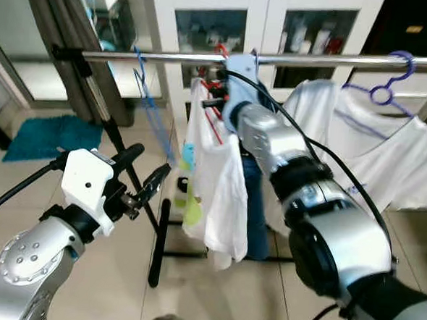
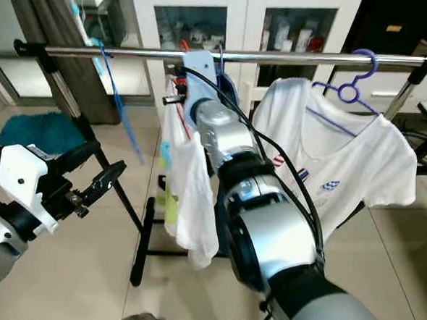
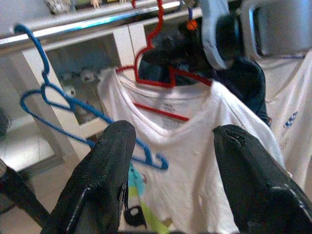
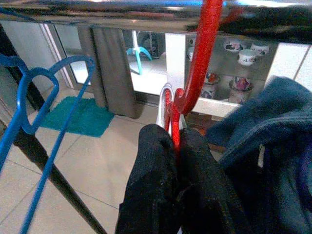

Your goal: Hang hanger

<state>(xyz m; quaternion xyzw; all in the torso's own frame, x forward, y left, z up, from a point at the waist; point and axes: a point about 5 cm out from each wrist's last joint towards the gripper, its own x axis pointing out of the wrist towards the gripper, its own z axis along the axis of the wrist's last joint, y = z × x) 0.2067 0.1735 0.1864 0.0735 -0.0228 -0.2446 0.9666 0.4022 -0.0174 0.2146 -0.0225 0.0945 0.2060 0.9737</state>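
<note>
Right gripper (image 4: 178,161): matt black fingers (image 4: 151,180), closed on a glossy red plastic hanger (image 4: 202,53). Rail (image 1: 314,60) just above it: polished, reflective metal. White shirt (image 3: 195,161) hanging below: soft matt cloth. Blue hanger (image 1: 148,101) beside it: thin, smooth plastic. Left gripper (image 3: 170,190): matt black fingers, slightly scuffed. Floor (image 2: 90,283): smooth, faintly glossy tiles.

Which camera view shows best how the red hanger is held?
The right wrist view: the right end effector is shut on the red hanger just below its hook, under the rail. The left wrist view shows its shoulders in the white shirt. The eye views show little red beside the arm.
</note>
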